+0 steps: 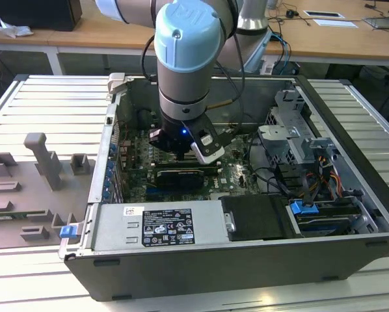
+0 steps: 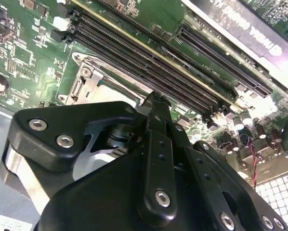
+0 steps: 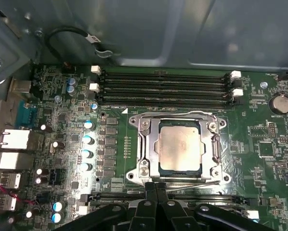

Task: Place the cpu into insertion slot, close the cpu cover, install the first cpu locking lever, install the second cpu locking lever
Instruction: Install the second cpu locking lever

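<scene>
Since the cpu (image 3: 180, 148) already lies flat in the slot (image 3: 159, 169), its pale top square with the dark rim, I judge the placing step done. The cover (image 3: 152, 143) is down around it: its silver frame rings the chip on all sides, and the chip shows through the central opening, which is how the cover must sit to press the chip's edges and leave the top bare. A thin lever (image 3: 175, 114) runs along the 12 o'clock side of the frame and seems seated; whether a second lever at 6 o'clock is latched I cannot tell, because my fingers cover that edge.

The gripper (image 3: 156, 187) hangs just at the socket's 6 o'clock edge in the first wrist view, its two fingers pressed together with no gap and nothing between them. I read that closed tip as a pushing tool, not a grasp.

Beyond the socket at 12 o'clock lie the long black memory slots (image 3: 165, 88); at 9 o'clock stands a column of capacitors (image 3: 87, 146). In the exterior view the arm (image 1: 185, 58) reaches straight down into the open case (image 1: 350, 130).
</scene>
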Robot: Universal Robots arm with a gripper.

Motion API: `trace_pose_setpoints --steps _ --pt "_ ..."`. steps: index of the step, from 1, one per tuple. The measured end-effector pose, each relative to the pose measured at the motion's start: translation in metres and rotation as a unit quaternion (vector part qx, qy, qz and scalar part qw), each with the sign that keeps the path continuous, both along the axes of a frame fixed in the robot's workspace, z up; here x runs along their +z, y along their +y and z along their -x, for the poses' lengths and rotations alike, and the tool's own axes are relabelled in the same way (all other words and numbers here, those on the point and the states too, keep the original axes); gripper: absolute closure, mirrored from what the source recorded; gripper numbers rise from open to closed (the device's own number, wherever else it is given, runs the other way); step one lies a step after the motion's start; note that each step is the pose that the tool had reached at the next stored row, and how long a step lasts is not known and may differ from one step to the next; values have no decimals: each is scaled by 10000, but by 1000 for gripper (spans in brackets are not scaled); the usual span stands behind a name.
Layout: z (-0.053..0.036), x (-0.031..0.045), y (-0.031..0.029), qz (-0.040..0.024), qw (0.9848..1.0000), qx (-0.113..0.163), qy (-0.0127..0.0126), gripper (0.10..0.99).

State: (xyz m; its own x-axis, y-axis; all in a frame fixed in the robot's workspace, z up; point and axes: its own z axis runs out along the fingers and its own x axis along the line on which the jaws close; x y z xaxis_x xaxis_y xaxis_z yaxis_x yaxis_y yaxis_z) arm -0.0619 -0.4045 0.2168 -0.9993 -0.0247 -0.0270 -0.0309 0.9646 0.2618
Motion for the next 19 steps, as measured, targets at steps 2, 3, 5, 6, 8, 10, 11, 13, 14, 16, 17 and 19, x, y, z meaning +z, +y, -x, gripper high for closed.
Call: trace_pose_setpoints --steps 2,3,5,6,8,10,11,13,14,16,17,19 --pt "5 -2 0 -9 10000 0 0 980" --pt "7 -2 0 -13 10000 0 0 980" --pt "14 -5 0 -27 10000 0 0 980" --pt "18 -5 0 -31 10000 -1 0 980" --pt "23 -6 0 -48 10000 1 0 980" --pt "25 -7 0 -58 10000 0 0 980" --pt "26 -7 0 -65 10000 0 0 980" --pt "28 -8 0 -73 10000 0 0 980" --pt "30 -8 0 -76 10000 0 0 980" --pt "32 -9 0 -84 10000 0 0 980" --pt "34 -9 -1 -91 10000 0 0 980" --pt "41 -11 -3 -115 9999 0 0 980"
